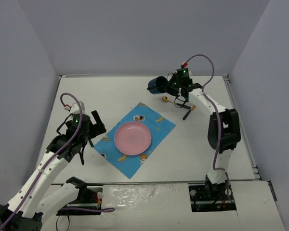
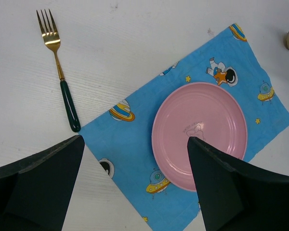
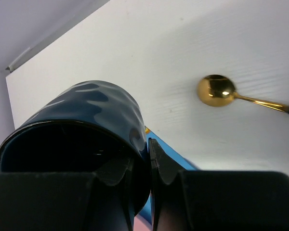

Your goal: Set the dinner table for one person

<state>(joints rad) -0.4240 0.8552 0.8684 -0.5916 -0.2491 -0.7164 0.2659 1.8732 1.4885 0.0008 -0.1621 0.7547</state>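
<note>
The fork (image 2: 62, 72) cannot be seen from above because the left arm covers it. Only the left wrist view shows it, lying on bare tabletop just off the left corner of the blue mat (image 1: 154, 120). The middle of the spoon (image 1: 166, 99) is crossed by a thin cable on the right arm, with its gold bowl and dark handle tip showing on either side. The arm bases cover part of the near edge of the dinner table (image 1: 202, 154).

The table fills the floor between the grey walls, with a metal rail along its far edge. It looks wider than deep, its long axis running left to right in front of the arms, though the angle makes that hard to judge.

The left gripper (image 2: 135, 139) hangs with its jaws spread wide and empty over the mat's left corner, near the pink plate (image 1: 132, 138). The right gripper (image 3: 147, 159) pinches the wall of the dark blue cup (image 3: 91, 106) near the far edge, with the cup tipped. I cannot tell if the cup touches the table.
</note>
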